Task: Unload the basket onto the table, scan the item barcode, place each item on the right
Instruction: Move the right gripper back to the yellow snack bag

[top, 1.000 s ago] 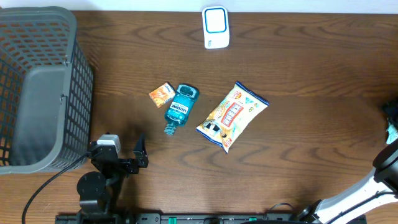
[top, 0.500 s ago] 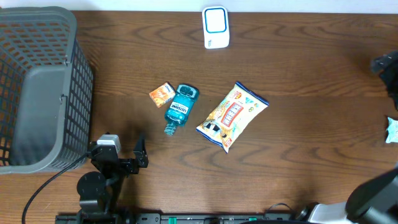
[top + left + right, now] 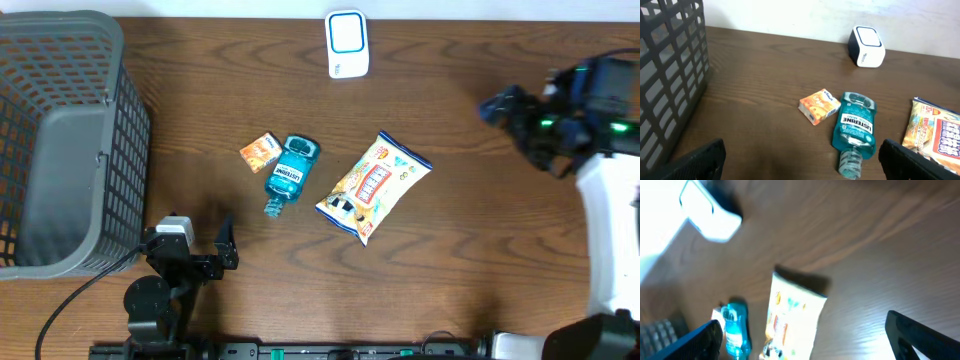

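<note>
Three items lie mid-table: a small orange box [image 3: 261, 152] [image 3: 819, 106], a blue mouthwash bottle [image 3: 290, 172] [image 3: 856, 130] on its side, and a yellow snack bag [image 3: 372, 186] [image 3: 792, 317]. A white and blue scanner [image 3: 347, 43] [image 3: 866, 46] stands at the far edge. My left gripper [image 3: 190, 250] [image 3: 800, 167] is raised at the near edge, open and empty, facing the bottle. My right gripper [image 3: 525, 135] [image 3: 805, 350] hovers open and empty to the right of the snack bag, looking down at it; its view is blurred.
A large grey mesh basket [image 3: 60, 140] [image 3: 667, 75] fills the left side of the table, close to my left gripper. The right arm's white link [image 3: 610, 230] crosses the right side of the dark wooden table [image 3: 470, 260].
My right arm has swung in from the right edge to above the table's right part, toward the snack bag. The left arm and the items have not moved.
</note>
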Robot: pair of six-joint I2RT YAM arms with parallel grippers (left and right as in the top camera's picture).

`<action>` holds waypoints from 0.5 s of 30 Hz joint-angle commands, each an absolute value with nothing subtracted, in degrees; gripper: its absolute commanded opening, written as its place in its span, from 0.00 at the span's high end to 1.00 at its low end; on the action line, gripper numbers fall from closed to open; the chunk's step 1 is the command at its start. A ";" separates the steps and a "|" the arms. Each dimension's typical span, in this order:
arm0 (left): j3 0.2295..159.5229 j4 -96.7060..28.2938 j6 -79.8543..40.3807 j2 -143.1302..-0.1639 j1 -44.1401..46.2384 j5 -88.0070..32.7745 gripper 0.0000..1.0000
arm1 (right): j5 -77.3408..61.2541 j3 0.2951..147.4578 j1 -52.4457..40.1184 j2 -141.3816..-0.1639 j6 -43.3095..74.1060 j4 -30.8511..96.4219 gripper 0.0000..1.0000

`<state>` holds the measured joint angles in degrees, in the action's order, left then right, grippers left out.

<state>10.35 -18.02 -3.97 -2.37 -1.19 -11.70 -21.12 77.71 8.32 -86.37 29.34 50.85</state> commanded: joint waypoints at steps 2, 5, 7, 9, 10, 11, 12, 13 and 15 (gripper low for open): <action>11.03 -17.98 -2.81 -2.13 -1.37 -12.03 0.02 | -21.76 73.03 -0.16 -89.36 33.36 46.72 0.01; 11.03 -17.98 -2.81 -2.13 -1.37 -12.03 0.02 | -18.92 71.83 -6.02 -91.20 33.76 43.51 0.01; 11.03 -17.98 -2.81 -2.13 -1.37 -12.01 0.02 | -16.25 71.85 -9.89 -92.62 36.86 43.18 0.01; 11.03 -17.98 -2.81 -2.13 -1.37 -12.03 0.02 | -13.52 71.88 -13.65 -93.97 39.92 42.28 0.01; 11.03 -17.98 -2.81 -2.13 -1.37 -12.03 0.02 | -11.81 71.88 -15.92 -94.83 41.41 41.30 0.01; 11.03 -17.98 -2.81 -2.13 -1.37 -12.01 0.02 | -10.04 71.90 -18.02 -95.72 42.65 40.29 0.01; 11.03 -18.00 -2.81 -2.13 -1.37 -12.03 0.02 | -8.51 71.90 -19.55 -96.38 43.72 39.57 0.01; 11.03 -18.00 -2.81 -2.13 -1.37 -12.01 0.02 | -6.79 71.90 -21.02 -97.12 45.17 39.16 0.01; 11.03 -17.98 -2.81 -2.13 -1.37 -12.03 0.02 | -3.42 71.90 -23.62 -98.80 48.73 38.96 0.01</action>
